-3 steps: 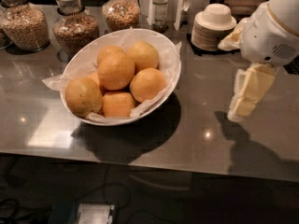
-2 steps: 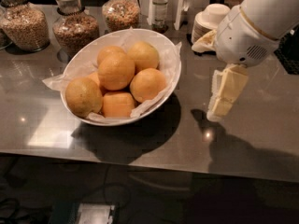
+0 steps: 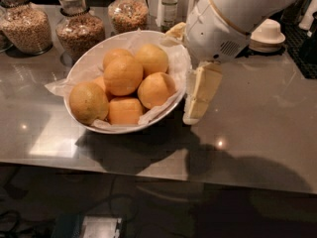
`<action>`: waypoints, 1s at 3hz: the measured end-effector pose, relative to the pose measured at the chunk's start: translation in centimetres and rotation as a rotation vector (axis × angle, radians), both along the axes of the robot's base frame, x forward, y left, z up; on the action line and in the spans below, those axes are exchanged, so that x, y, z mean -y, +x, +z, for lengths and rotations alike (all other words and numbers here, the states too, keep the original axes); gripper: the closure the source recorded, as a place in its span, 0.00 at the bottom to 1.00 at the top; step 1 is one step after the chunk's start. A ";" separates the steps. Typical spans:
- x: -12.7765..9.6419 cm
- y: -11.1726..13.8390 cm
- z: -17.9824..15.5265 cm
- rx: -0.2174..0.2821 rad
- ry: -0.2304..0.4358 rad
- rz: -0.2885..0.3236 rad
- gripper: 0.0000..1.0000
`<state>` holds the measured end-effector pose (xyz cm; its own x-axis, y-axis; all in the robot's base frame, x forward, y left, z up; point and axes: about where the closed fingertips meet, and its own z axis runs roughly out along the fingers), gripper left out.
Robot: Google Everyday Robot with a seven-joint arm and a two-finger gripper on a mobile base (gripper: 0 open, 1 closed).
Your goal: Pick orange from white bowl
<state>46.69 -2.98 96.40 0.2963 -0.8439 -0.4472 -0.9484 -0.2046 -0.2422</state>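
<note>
The white bowl [image 3: 84,63] stands on the grey counter, lined with crinkled white paper. It holds several round oranges; one orange [image 3: 123,76] sits on top in the middle, another orange [image 3: 156,89] lies at the bowl's right side. A duller yellowish fruit [image 3: 88,101] lies at the left front. My gripper [image 3: 198,100] hangs from the white arm just outside the bowl's right rim, its cream fingers pointing down at the counter. It holds nothing that I can see.
Three glass jars of grain [image 3: 79,31] stand behind the bowl. A bottle [image 3: 169,6] stands to the right of them. Small stacked white bowls [image 3: 267,33] sit at the back right. The counter's front edge [image 3: 148,175] runs along the bottom.
The arm and gripper have moved left from the right side of the counter until they are next to the bowl's right rim. The oranges have not moved.
</note>
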 end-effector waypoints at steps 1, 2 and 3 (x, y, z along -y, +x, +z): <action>-3.6 0.1 0.5 0.022 0.002 0.076 0.00; -6.4 0.6 0.6 0.054 -0.065 0.083 0.00; -6.4 0.7 0.8 0.066 -0.073 0.079 0.00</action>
<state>47.36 3.46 97.17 0.3899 -0.8466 -0.3623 -0.9111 -0.2975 -0.2853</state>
